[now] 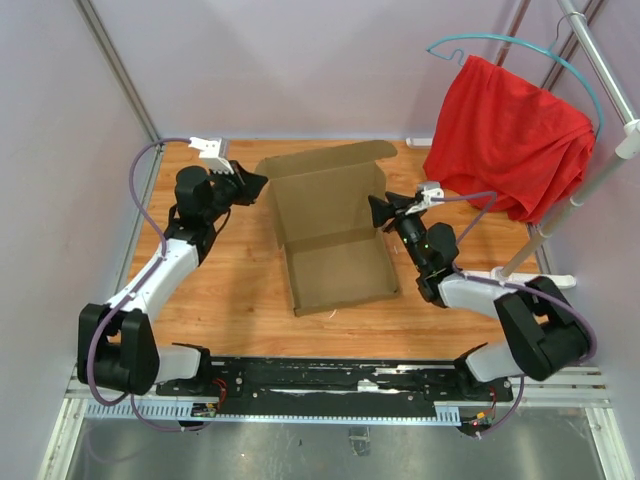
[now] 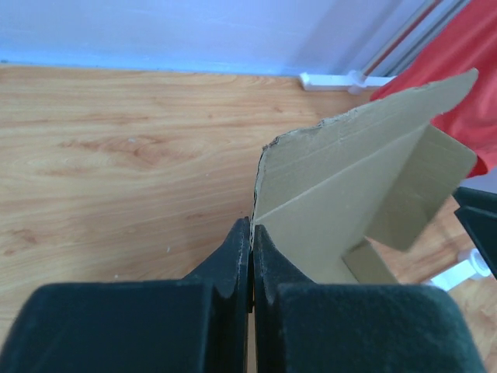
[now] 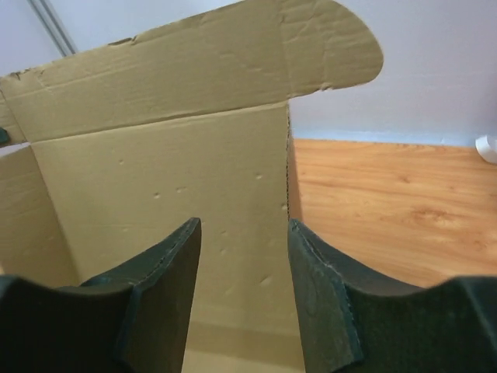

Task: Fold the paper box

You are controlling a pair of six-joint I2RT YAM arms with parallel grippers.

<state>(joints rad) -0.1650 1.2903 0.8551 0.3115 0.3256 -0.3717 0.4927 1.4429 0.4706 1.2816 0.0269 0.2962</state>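
The paper box (image 1: 330, 235) is plain brown cardboard, partly formed, its tray at the front and its lid raised at the back. My left gripper (image 1: 255, 183) is shut on the lid's left edge; the left wrist view shows the cardboard edge (image 2: 326, 194) pinched between the two fingers (image 2: 251, 233). My right gripper (image 1: 378, 212) is open at the box's right side. In the right wrist view its gripper (image 3: 244, 233) stands apart in front of the upright lid panel (image 3: 171, 179), empty.
A red cloth (image 1: 510, 135) hangs on a teal hanger (image 1: 520, 50) from a metal rack (image 1: 610, 110) at the back right. A white bracket (image 1: 205, 148) lies at the back near the cloth. Pale walls close the wooden table (image 1: 230, 290) on three sides.
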